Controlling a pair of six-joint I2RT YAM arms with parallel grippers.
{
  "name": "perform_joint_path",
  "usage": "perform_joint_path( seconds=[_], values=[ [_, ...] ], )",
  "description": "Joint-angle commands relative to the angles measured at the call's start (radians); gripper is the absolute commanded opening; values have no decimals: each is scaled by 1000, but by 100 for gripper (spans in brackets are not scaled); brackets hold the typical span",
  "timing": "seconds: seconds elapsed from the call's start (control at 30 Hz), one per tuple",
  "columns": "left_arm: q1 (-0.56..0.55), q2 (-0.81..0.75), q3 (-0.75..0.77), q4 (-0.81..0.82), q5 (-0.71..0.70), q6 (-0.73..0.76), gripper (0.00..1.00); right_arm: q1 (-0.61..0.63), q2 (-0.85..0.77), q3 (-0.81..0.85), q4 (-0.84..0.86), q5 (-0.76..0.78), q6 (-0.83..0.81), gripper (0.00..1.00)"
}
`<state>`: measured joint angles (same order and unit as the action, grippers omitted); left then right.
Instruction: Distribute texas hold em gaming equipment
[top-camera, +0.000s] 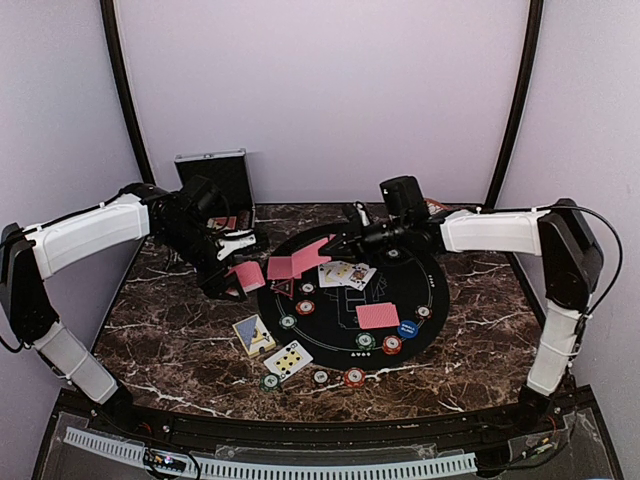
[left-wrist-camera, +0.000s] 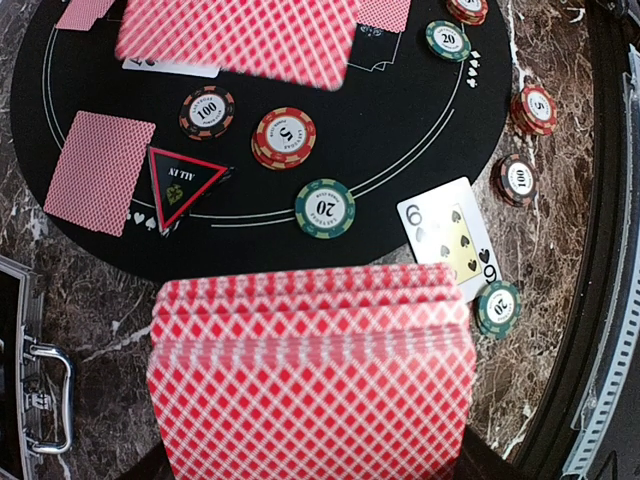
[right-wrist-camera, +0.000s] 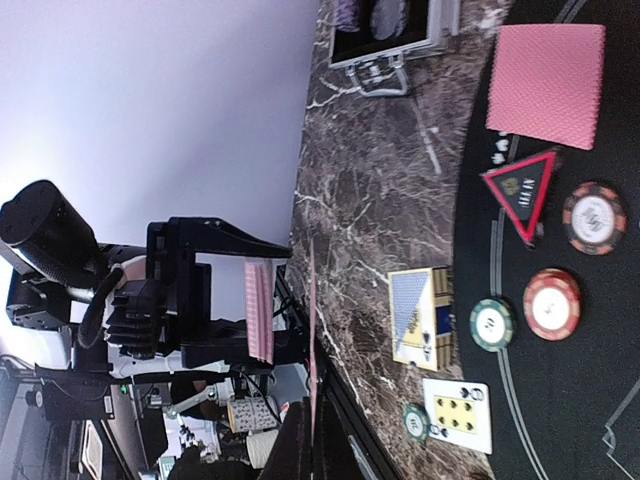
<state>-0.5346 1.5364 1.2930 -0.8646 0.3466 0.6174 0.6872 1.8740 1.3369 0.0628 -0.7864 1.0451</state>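
Dealing is well under way but not finished.

**On the black round felt mat (top-camera: 335, 330):**
- face-down red-backed cards (top-camera: 377, 315)
- a few face-up cards (top-camera: 345, 272) toward the far side
- the red-edged black triangle marker (left-wrist-camera: 180, 185)
- round poker chips (left-wrist-camera: 325, 207) in green, red, blue and orange, strung along the near arc

**Off the mat:** more chips and a face-up six of spades (left-wrist-camera: 450, 235) lie on the dark marble tabletop (top-camera: 170, 340). The silver metal case (top-camera: 212, 185) stands open at the far left.

**Judgement:** a thick stack is undealt, so more cards are likely to go out. I cannot tell how many places are meant.

**Left pincer (top-camera: 240, 272):** clamped on the red-backed deck of playing cards (left-wrist-camera: 310, 370), which is slightly stepped and held above the tabletop at the mat's left edge.

**Right pincer (top-camera: 338, 243):** jaws pinched fully together. A single red-backed card (left-wrist-camera: 235, 40) appears caught at the tips, hanging over the far-left part of the mat near the deck. The right wrist view shows that card only edge-on, so the grip itself is not plainly seen.
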Motion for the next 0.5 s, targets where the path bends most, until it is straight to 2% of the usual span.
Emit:
perform_joint_path(
  seconds=[0.0, 0.2, 0.47],
  values=[
    [4, -36, -9, -22, 3, 16, 0, -90, -80, -92, -49, 9, -75, 0],
    [4, -27, 0, -37, 1, 25, 0, -197, -104, -162, -112, 45, -153, 0],
    [4, -31, -1, -47, 0, 29, 0, -275, -38, -165, -177, 117, -241, 0]
  ],
)
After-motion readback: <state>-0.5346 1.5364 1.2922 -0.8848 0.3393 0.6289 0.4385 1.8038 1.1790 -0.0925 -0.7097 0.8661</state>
